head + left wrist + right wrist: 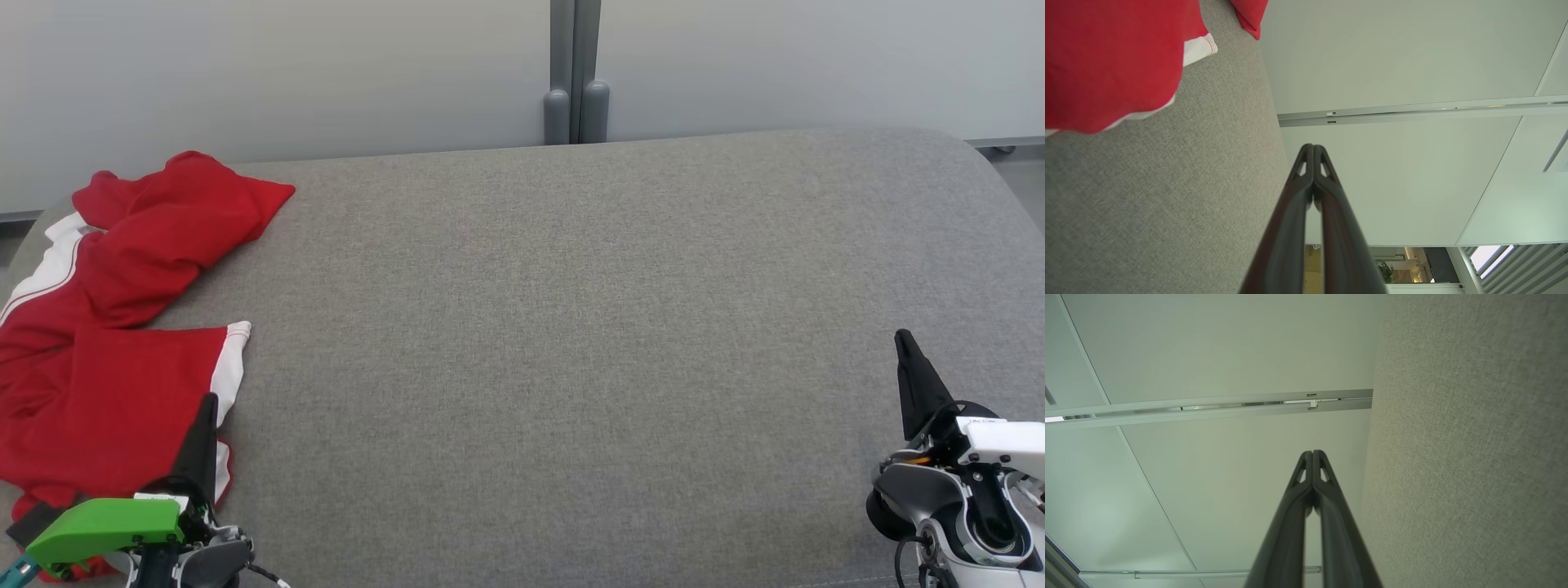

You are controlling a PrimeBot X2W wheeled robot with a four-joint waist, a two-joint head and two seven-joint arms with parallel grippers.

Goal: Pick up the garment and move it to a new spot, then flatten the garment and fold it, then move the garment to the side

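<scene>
The garment (114, 327) is red with white trim and lies crumpled at the left end of the grey cushioned surface (571, 343). In the left wrist view the garment (1110, 61) hangs in the upper left corner. My left gripper (209, 402) is at the lower left, over the garment's near right edge, fingers pressed together and empty; the left wrist view shows the left gripper (1313, 147) shut with its tips touching. At the lower right my right gripper (903, 336) stands far from the garment, and the right wrist view has the right gripper (1312, 453) shut on nothing.
A pale wall (326, 73) with a grey vertical post (575, 73) runs behind the surface. The surface's rounded far right corner (971, 155) drops to the floor. Grey fabric stretches between the two grippers.
</scene>
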